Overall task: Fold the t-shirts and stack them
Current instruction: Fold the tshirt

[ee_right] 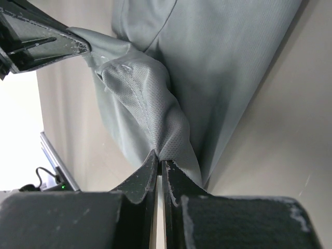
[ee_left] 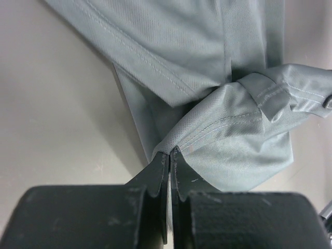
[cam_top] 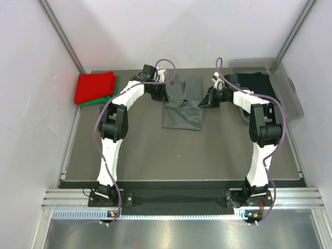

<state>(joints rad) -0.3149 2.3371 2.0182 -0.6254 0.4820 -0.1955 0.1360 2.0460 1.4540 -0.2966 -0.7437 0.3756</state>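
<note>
Grey mesh-knit cloth: the dark grey t-shirt (cam_top: 182, 106) lies on the table (cam_top: 155, 150), strung between the two grippers. All places below are taken from this shirt. Its long axis runs straight away from the arm bases. The near part lies flat as a tidy rectangle. The far part is gathered and looks raised off the surface.

Left gripper (ee_left: 170, 154): at the shirt's left edge, jaws pressed together on a pinch of stitched hem, cloth fanning out from the tips. Right gripper (ee_right: 160, 158): at the shirt's right edge, likewise clamped, on a bunched ridge of fabric. Both sit at about the same point along the shirt's length and face each other across it. Neither arm is nearer, so the hold is symmetric.

Well apart to the shirt's left: the red t-shirt (cam_top: 95, 86), folded, resting on the green t-shirt (cam_top: 111, 96), of which only a margin shows. To the shirt's right, beyond the right gripper: the black t-shirt (cam_top: 257, 83) inside a clear plastic tub (cam_top: 291, 101).

Judgement: this looks like mid-fold on the third shirt, with two stacked and one waiting. The coming move is to open both grippers and let go of the cloth on the cross-wise line between the grippers, which lies square to the long axis. Both should open together so the cloth stays as it lies. If one lags, the fold will skew. Cannot tell whether each pinch holds one layer or several.
</note>
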